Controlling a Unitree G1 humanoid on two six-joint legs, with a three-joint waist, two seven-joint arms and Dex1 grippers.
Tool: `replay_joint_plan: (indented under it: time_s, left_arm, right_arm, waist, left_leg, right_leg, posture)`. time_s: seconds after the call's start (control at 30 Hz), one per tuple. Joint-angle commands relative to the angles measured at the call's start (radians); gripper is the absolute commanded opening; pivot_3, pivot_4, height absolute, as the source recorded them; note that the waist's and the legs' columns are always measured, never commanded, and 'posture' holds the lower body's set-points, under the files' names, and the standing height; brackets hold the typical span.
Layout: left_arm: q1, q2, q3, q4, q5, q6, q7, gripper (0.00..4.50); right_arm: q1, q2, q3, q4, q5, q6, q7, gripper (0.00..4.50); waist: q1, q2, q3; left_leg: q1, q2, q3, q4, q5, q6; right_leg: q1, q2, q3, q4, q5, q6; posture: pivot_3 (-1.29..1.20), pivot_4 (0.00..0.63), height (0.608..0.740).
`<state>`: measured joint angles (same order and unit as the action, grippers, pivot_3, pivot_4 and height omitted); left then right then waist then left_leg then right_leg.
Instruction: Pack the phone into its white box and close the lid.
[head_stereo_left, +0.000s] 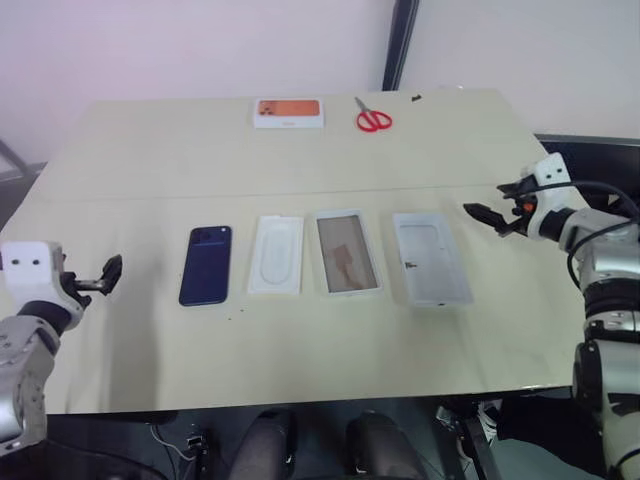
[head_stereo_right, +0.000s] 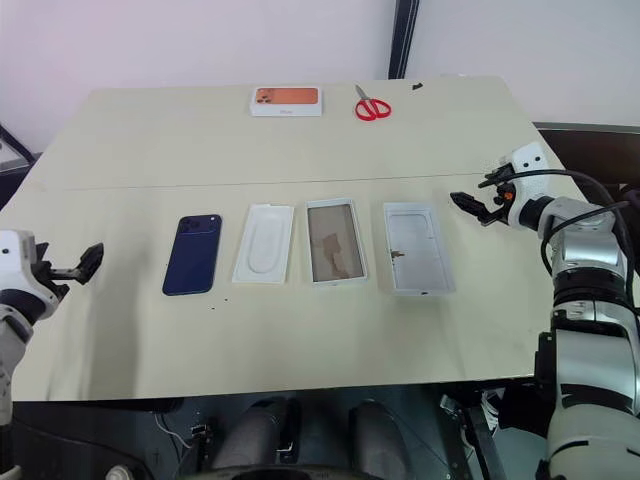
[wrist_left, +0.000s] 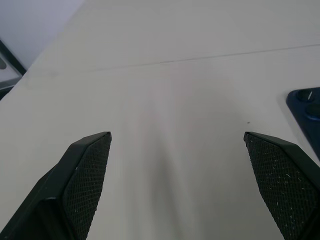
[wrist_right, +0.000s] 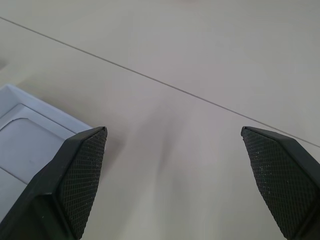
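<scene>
Both end effectors, left (head_stereo_left: 108, 272) and right (head_stereo_left: 484, 214), gape empty; no writing is legible.

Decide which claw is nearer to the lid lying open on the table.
Right. The right claw hovers open just beside the lid, on its outer side; the left claw, also open, sits far across, beyond the phone.

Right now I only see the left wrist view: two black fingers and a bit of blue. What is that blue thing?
Observer: The phone, lying flat, back up.
Operator: Where's its box?
Observer: The box is two places along the row, past a white insert.
Operator: And the lid?
Observer: The lid lies inside up at the row's far end, near the open right end effector.
</scene>
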<state>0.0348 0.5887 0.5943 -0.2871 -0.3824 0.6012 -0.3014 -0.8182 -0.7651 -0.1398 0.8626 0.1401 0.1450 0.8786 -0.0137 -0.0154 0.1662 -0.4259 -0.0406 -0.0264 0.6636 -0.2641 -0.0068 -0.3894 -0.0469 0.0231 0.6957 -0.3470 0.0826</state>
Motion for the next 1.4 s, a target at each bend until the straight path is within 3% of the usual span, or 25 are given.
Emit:
replay_joint_plan:
  time_s: [0.03, 0.37, 0.67, 0.87, 0.93, 1.07, 1.4]
  left_arm:
    - [0.000, 0.000, 0.009, -0.041, 0.001, -0.010, 0.009, 4.47]
    - [-0.056, 0.002, -0.027, -0.047, -0.010, 0.003, 0.009, 4.47]
    - [-0.197, -0.017, -0.160, -0.083, -0.092, 0.121, -0.020, 4.47]
    - [-0.360, -0.047, -0.287, -0.093, -0.228, 0.310, -0.068, 4.47]
    - [-0.400, -0.041, -0.327, -0.099, -0.256, 0.419, -0.050, 4.47]
    - [-0.531, -0.121, -0.331, -0.036, -0.320, 0.661, 0.040, 4.47]
    - [-0.676, -0.248, -0.277, 0.045, -0.260, 0.998, 0.176, 4.47]
  right_arm:
    - [-0.037, 0.001, -0.001, -0.007, -0.001, -0.026, 0.006, 4.50]
    - [-0.005, 0.024, 0.003, -0.086, 0.015, -0.007, 0.012, 4.50]
    - [0.138, 0.052, -0.004, -0.420, 0.054, 0.130, -0.007, 4.50]
    - [0.279, 0.073, 0.041, -0.755, 0.084, 0.255, -0.010, 4.50]
    - [0.307, 0.067, 0.070, -0.865, 0.098, 0.294, 0.010, 4.50]
    - [0.358, 0.053, 0.140, -1.101, 0.180, 0.386, 0.097, 4.50]
    - [0.338, 0.086, 0.223, -1.164, 0.196, 0.409, 0.088, 4.50]
  waist:
    - [0.000, 0.000, 0.000]
    - [0.002, 0.000, 0.000]
    - [0.005, 0.000, 0.000]
    - [0.001, 0.000, 0.000]
    - [-0.003, 0.000, 0.000]
    - [0.001, 0.000, 0.000]
    - [0.003, -0.001, 0.000]
  left_leg:
    - [0.000, 0.000, 0.000, 0.000, 0.000, 0.000]
    - [0.000, 0.000, 0.000, 0.000, 0.000, 0.000]
    - [0.000, 0.000, 0.000, 0.001, 0.000, 0.000]
    - [-0.001, 0.000, 0.000, 0.002, 0.000, 0.000]
    - [0.000, 0.000, 0.000, 0.001, 0.000, 0.000]
    - [-0.001, 0.000, -0.001, 0.002, 0.000, 0.000]
    - [-0.001, 0.000, -0.001, 0.003, 0.004, -0.006]
  right_leg:
    - [0.000, 0.000, 0.000, 0.000, 0.000, 0.000]
    - [0.000, 0.000, 0.000, 0.000, 0.000, 0.000]
    - [0.000, 0.000, 0.000, 0.000, 0.000, 0.000]
    - [0.000, 0.000, 0.000, 0.001, 0.000, 0.000]
    - [-0.001, 0.001, 0.000, 0.001, 0.000, 0.000]
    - [-0.001, 0.001, 0.000, 0.002, 0.000, 0.000]
    - [0.000, 0.001, -0.001, 0.002, 0.000, 0.000]
  posture:
    - [0.00, 0.150, 0.740]
    - [0.00, 0.150, 0.740]
    - [0.00, 0.150, 0.740]
    - [0.00, 0.150, 0.740]
    - [0.00, 0.150, 0.740]
    - [0.00, 0.150, 0.740]
    - [0.00, 0.150, 0.740]
